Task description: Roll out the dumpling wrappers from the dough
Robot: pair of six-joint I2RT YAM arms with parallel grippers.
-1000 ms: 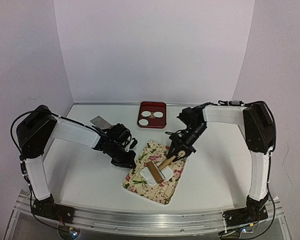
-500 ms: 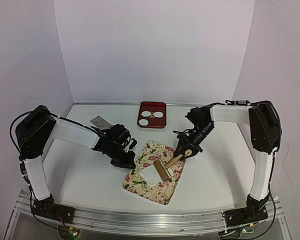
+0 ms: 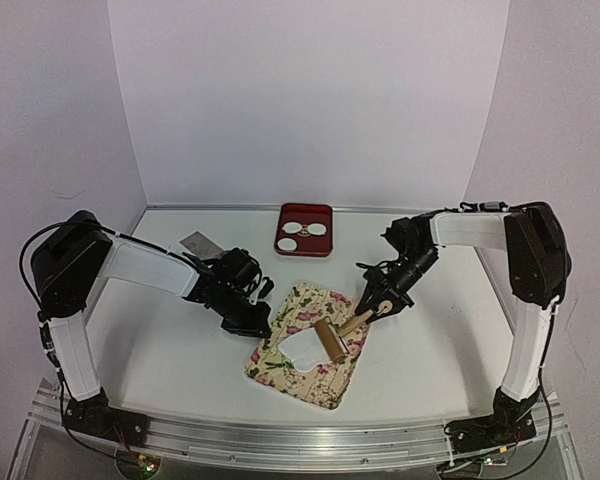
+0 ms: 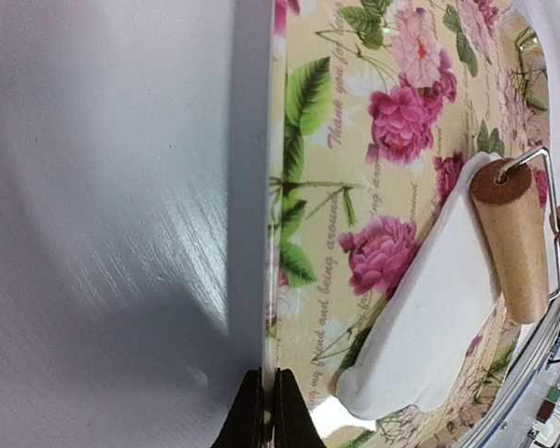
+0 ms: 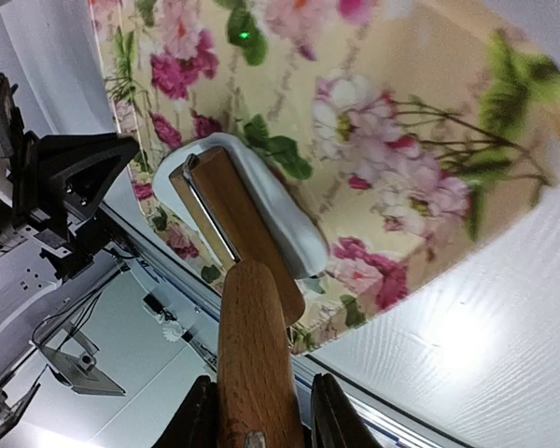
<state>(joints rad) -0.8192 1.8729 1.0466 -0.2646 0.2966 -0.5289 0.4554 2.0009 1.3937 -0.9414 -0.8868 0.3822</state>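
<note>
While the right gripper [image 3: 379, 304] is clamping the rolling pin [image 3: 332, 340] by its wooden handle [image 5: 253, 347], jaws partway closed with a finger on each side of the handle, the roller [image 4: 511, 235] is lying on the dough [image 3: 300, 349].

The dough is sitting on the floral mat [image 3: 280, 362], lower middle of the top view, as a flattish white slab with rounded edges. The roller is covering its right-hand side there. In the right wrist view, white is showing past the roller's far end and along its right side.

The left gripper [image 3: 256, 322] is sitting at the mat's left edge with its jaws closed tight. In the left wrist view its fingertips [image 4: 250, 415] are meeting right on the mat's edge line at bottom centre. Can't tell whether they are pinching the mat or just pressing on it.

Three dumpling wrappers [image 3: 292, 228], white discs, are lying in the red tray [image 3: 307, 209], upper middle of the top view, well apart from the mat. Two are side by side, and the third is sitting just below them at the left. A grey flat piece [image 3: 200, 243] is lying on the table [image 3: 160, 350], left of the tray.
</note>
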